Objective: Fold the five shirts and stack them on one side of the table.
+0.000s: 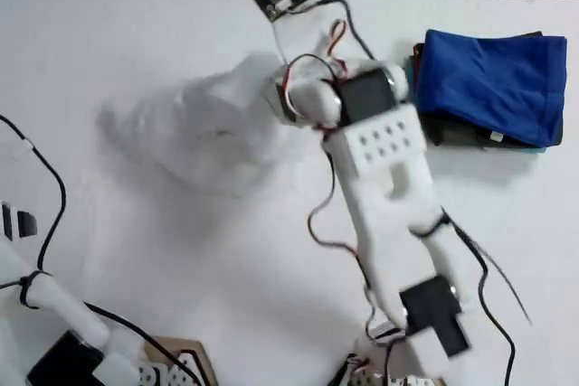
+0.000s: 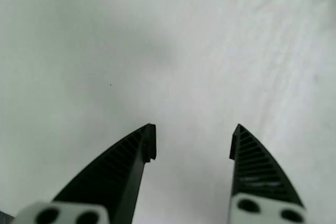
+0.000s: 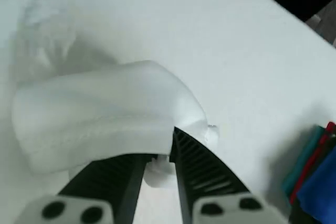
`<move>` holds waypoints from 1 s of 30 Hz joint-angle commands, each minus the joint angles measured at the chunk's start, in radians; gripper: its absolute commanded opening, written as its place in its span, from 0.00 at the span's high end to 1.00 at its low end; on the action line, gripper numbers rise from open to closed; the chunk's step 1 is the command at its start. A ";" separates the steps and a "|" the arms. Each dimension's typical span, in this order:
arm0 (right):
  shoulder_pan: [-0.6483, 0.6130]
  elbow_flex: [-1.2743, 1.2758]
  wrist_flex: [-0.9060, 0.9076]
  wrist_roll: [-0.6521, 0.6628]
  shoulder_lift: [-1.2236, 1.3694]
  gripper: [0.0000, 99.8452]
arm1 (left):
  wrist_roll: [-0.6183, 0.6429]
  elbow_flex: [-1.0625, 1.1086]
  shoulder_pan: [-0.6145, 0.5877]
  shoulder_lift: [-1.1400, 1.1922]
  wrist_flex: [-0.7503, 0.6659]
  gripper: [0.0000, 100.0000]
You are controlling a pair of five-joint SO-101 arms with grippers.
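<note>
You have open tabletop across the lower left and centre of the high view. The folded stack, blue on top, sits at the upper right near the far edge, its lower layers mostly hidden. The white shirt lies bunched at centre left, its outline hard to trace against the white surface. Your right arm stretches from bottom centre up to it, with the right tool pinched on the shirt's edge. The left arm is cut off at the lower left corner. The left tool is spread wide above bare tabletop, holding nothing.
</note>
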 commanded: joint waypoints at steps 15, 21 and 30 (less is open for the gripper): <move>0.229 -0.091 -0.306 -0.241 0.249 0.98 | 0.000 -0.002 0.031 -0.021 0.000 0.76; 0.363 -0.092 -0.426 -0.238 0.447 0.97 | -0.006 -0.002 0.031 -0.021 0.000 0.76; 0.360 -0.161 -0.200 -0.147 0.366 0.71 | -0.006 0.036 0.028 -0.021 -0.002 0.76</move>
